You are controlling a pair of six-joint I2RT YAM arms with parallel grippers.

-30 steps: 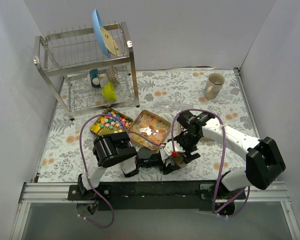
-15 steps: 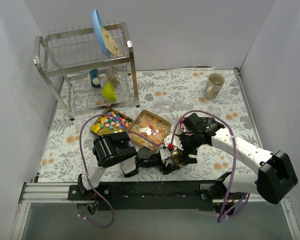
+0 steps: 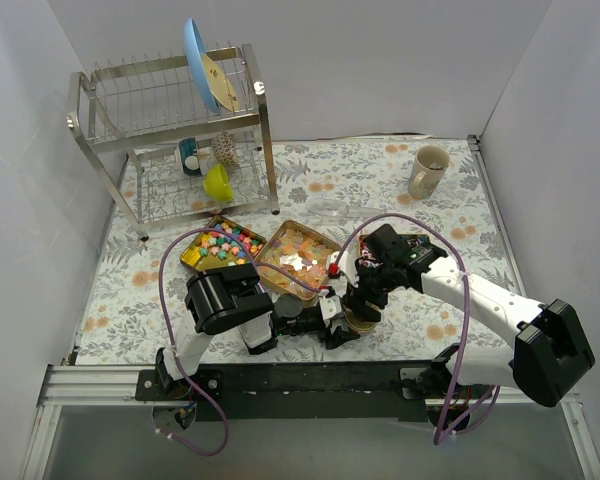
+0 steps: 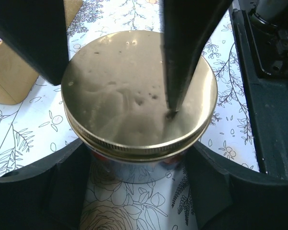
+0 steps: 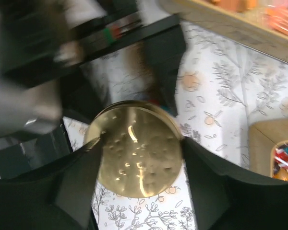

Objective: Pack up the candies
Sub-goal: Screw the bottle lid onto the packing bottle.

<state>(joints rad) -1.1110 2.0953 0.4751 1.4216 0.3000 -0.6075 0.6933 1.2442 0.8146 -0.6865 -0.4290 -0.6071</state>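
A glass jar with a gold lid stands on the flowered cloth near the front edge. My left gripper is shut on its glass body from both sides. My right gripper comes down from above, its fingers open over the lid. Something red shows through the glass under the lid. From the top view, the jar sits between both grippers. Pastel star candies fill one gold tin, orange wrapped candies another. Red and blue wrapped candies lie in a third tin.
A metal dish rack with a blue plate stands at the back left. A beige mug is at the back right, with a clear shallow dish behind the tins. Purple cables arch over both arms. White walls close in the table.
My right wrist has turned over the jar and its elbow has swung to the right. Its fingers have come in slightly over the lid. The left arm has not moved.
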